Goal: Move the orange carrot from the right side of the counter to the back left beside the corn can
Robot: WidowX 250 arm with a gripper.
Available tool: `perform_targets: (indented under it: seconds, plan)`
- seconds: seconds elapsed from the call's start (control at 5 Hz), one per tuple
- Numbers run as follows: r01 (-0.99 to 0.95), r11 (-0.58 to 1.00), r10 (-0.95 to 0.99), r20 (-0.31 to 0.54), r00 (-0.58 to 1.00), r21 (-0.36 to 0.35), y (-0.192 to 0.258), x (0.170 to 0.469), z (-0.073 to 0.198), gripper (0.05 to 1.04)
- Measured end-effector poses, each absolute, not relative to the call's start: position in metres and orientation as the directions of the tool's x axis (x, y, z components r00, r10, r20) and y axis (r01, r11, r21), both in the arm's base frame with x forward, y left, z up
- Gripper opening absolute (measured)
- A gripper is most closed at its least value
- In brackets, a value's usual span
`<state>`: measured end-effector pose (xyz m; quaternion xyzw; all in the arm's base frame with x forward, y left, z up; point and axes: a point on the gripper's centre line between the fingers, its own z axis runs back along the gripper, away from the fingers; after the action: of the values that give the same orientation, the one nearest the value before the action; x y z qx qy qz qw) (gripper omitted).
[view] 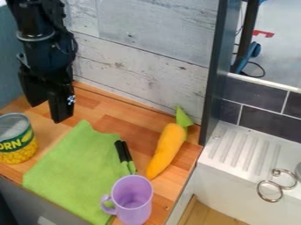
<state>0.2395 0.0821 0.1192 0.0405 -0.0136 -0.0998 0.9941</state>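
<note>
Parted, empty jaws [47,112] hang far left, near the corn can [17,139] and green cloth [79,169]; any lowering should clear the can.

On the can [16,154], yellow letters reading "ORN" stand on the green label [8,145].

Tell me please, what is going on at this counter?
A black robot arm hangs its two-finger tool over the back left of the brown wooden counter. The tool is open and holds nothing. Near it are a round metal can with a green and yellow label and a flat green cloth. A purple cylindrical mug stands at the front.
</note>
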Motion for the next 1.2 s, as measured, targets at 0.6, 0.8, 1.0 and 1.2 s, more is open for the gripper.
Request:
perform_targets:
  seconds: [0.6,0.8,1.0,1.2]
  plan:
    - [0.141,0.987,-0.148,0.112,0.983,0.072,0.032,0.262,0.121,1.000]
    - [0.145,0.987,-0.155,0.161,0.975,0.071,0.009,0.273,0.119,1.000]
    - [0.167,0.984,-0.174,0.167,0.970,0.056,-0.008,0.287,0.097,1.000]
    - [0.176,0.982,-0.184,0.149,0.971,0.069,-0.023,0.292,0.079,1.000]
